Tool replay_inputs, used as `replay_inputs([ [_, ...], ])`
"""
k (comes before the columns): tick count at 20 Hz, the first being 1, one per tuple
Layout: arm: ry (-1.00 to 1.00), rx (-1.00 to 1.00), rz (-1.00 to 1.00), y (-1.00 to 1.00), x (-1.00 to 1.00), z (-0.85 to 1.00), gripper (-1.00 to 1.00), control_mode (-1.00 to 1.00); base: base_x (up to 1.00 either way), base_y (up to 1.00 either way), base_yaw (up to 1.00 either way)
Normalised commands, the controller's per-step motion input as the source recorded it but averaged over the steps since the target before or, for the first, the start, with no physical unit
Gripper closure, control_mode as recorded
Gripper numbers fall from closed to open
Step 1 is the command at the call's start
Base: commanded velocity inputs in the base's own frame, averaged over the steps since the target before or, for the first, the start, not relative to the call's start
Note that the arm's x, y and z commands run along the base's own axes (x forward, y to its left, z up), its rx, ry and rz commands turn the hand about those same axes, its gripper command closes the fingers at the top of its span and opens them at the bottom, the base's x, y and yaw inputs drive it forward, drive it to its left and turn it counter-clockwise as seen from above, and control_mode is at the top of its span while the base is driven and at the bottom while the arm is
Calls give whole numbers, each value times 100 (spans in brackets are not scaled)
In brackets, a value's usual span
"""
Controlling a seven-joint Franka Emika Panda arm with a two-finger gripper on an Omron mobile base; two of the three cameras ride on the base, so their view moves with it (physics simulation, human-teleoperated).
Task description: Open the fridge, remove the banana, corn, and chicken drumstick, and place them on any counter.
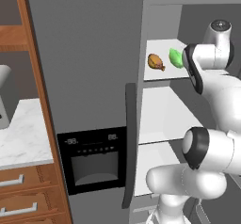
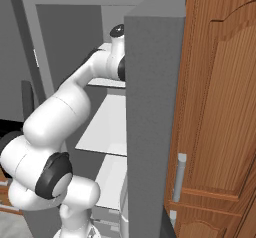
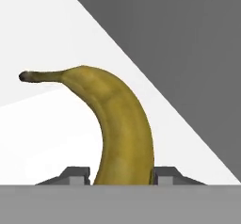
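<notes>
Yellow and curved, the banana rises from the bottom centre of the hand view, its dark tip at the left, between the two fingertips of the gripper, which press against its sides in a narrow grip. White shelf surface lies behind it. At the upper right of the left base view, the chicken drumstick and the corn rest near each other on a shelf of the open fridge; the counter sits at the left edge.
</notes>
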Motion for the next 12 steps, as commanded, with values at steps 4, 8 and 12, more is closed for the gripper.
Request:
replay_inputs([
  [4,4,2,0,-1,0,-38,100,-100,0,0,0],
  [8,2,0,0,0,0,-27,100,-100,0,0,0],
  [12,0,-10,0,0,-1,-30,100,-100,0,0,0],
])
